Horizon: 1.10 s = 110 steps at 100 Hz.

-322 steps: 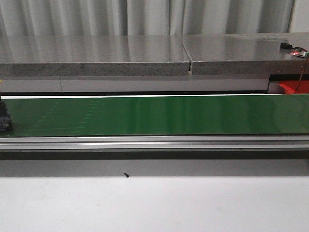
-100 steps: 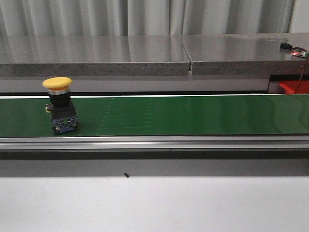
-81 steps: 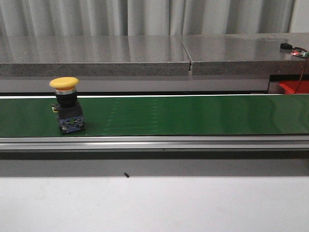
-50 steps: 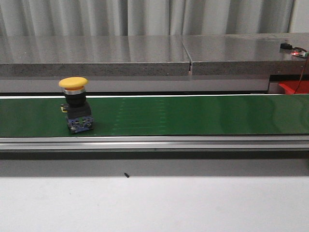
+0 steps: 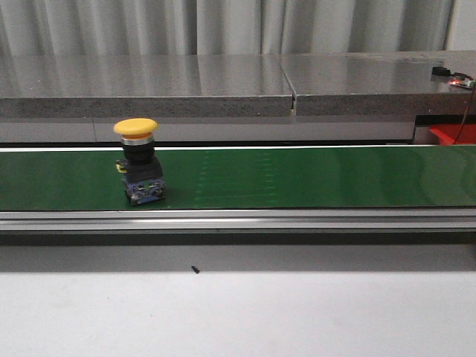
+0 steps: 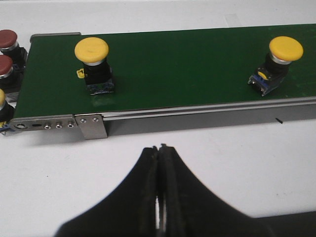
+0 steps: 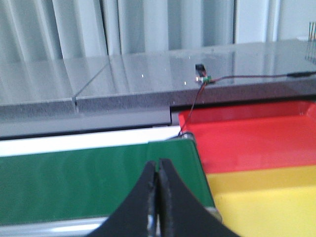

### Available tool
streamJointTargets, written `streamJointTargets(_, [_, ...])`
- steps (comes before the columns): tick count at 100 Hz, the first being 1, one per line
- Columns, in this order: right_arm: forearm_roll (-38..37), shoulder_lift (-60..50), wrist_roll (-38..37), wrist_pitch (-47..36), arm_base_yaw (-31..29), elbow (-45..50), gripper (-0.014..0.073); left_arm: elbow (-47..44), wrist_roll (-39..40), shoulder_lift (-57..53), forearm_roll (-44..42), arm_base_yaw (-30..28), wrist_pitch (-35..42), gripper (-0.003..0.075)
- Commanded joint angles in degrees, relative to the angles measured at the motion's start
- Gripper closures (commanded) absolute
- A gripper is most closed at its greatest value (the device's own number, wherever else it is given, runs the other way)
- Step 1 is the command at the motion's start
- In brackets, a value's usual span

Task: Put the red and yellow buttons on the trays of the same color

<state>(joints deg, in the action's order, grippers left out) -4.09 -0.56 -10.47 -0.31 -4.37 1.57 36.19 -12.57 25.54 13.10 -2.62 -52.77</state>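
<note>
Nearest: plain white matte table (image 5: 238,316), with one small dark speck (image 5: 195,269) lying on it.

Left gripper (image 6: 159,197): black fingers (image 6: 148,197) pressed flat together, nothing between them, held over the white table. Right gripper (image 7: 158,202): black fingers (image 7: 149,200) likewise closed, empty.

Next: long flat green conveyor belt (image 5: 297,177) in a brushed aluminium frame (image 5: 238,220).

On the belt, upright: yellow mushroom-cap push button with black body and blue base (image 5: 140,161), left of centre. The left wrist view shows a second yellow-capped push button (image 6: 94,64) further along the belt, and two red-capped buttons (image 6: 9,49) off the belt's end.

Beside the belt's right end: smooth yellow plastic tray (image 7: 266,197), then smooth red plastic tray (image 7: 256,136), both holding nothing visible.

Farthest: speckled grey stone slab (image 5: 149,85), pleated grey curtain (image 5: 223,26).
</note>
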Motion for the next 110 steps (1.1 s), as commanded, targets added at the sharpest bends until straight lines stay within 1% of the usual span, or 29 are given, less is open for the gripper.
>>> streamJointTargets(1, [-0.3,-1.2,0.0,-6.8,-0.3,-1.0,0.0660,0.7,-0.1,-1.1,1.1,1.0,4.1,0.0739])
streamJointTargets(10, [0.9,-1.0,0.0,-4.7,-0.2,-2.4,0.0660,0.2,-0.1,-1.9,1.1,1.2,4.2,0.0739])
streamJointTargets(20, [0.9,0.5,0.0,1.5,-0.2,-5.9,0.0660,0.3,-0.1,-2.1,1.1,1.2,4.4,0.0739])
streamJointTargets(26, [2.1,2.4,0.0,4.3,-0.2,-8.9,0.0660,0.3,-0.1,-2.1,1.1,1.2,4.3,0.0739])
streamJointTargets(32, [4.1,5.1,0.0,7.2,-0.2,-12.0,0.0660,0.3,-0.1,-2.1,1.1,1.2,4.0,0.0739])
streamJointTargets(50, [4.1,15.0,0.0,14.6,-0.2,-23.1,0.0660,0.3,-0.1,-2.1,1.1,1.2,3.7,0.0739])
streamJointTargets(62, [4.1,22.2,0.2,17.9,-0.2,-29.6,0.0660,0.3,-0.1,-2.1,1.1,1.2,3.7,0.0739])
streamJointTargets(74, [4.1,28.5,3.8,21.3,-0.1,-35.2,0.0660,0.3,-0.1,-2.1,1.1,1.2,3.7,0.0739])
streamJointTargets(90, [4.4,36.3,11.9,25.1,1.7,-41.9,0.0656,0.3,-0.1,-2.1,1.1,1.2,3.7,0.0739])
streamJointTargets(95, [5.0,38.8,12.8,26.5,2.9,-43.9,0.0645,0.3,-0.1,-2.1,1.1,1.2,3.7,0.0739])
streamJointTargets(102, [6.0,42.4,12.8,29.0,5.0,-46.7,0.0607,0.3,-0.1,-2.1,1.1,1.2,3.7,0.0739])
streamJointTargets(110, [6.6,46.0,12.8,32.3,7.6,-50.0,0.0528,0.3,-0.1,-2.1,1.1,1.2,3.7,0.0739])
